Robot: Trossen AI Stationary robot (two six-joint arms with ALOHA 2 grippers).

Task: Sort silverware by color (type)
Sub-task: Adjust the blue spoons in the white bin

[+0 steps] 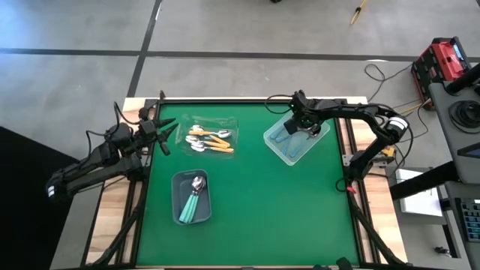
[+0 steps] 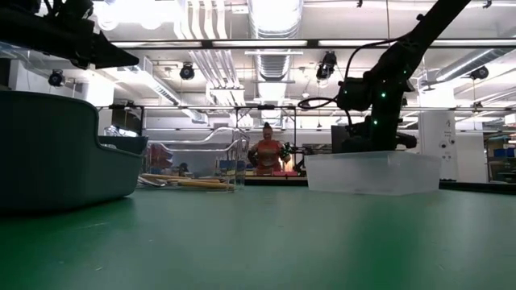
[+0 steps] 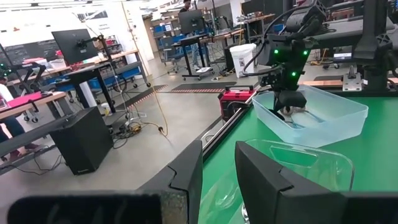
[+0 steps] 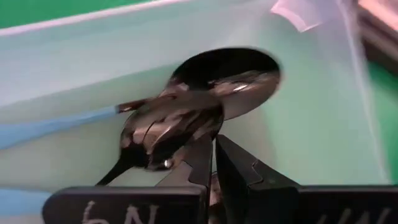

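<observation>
My right gripper (image 4: 214, 152): fingers pressed together on a blue spoon's thin metal, down inside the frosted bin (image 1: 279, 139), tips just short of the spoon bowls.
Blue spoons (image 4: 193, 112): directly ahead of my tips, two shiny bowls stacked, pale blue handles running off to one side along the bin floor.
Orange spoons (image 1: 212, 140): in the clear bin (image 1: 229, 122), well off to my left-arm side.
Teal spoons (image 1: 194, 201): in the grey bin (image 1: 180, 180), nearest my left arm, toward the table's near edge.
My left gripper (image 3: 217, 177): fingers a narrow gap apart, empty, hovering at the table's edge beside the clear bin (waiting, I judge).
Handling: light, stiff, and the polished metal looks slippery; I would pinch the slim plastic handle, not the bowl.
Edges: the frosted bin's walls rise close around my fingers; straight up is the free way out.
Open room: bare green mat (image 1: 262, 202) between the three bins.
</observation>
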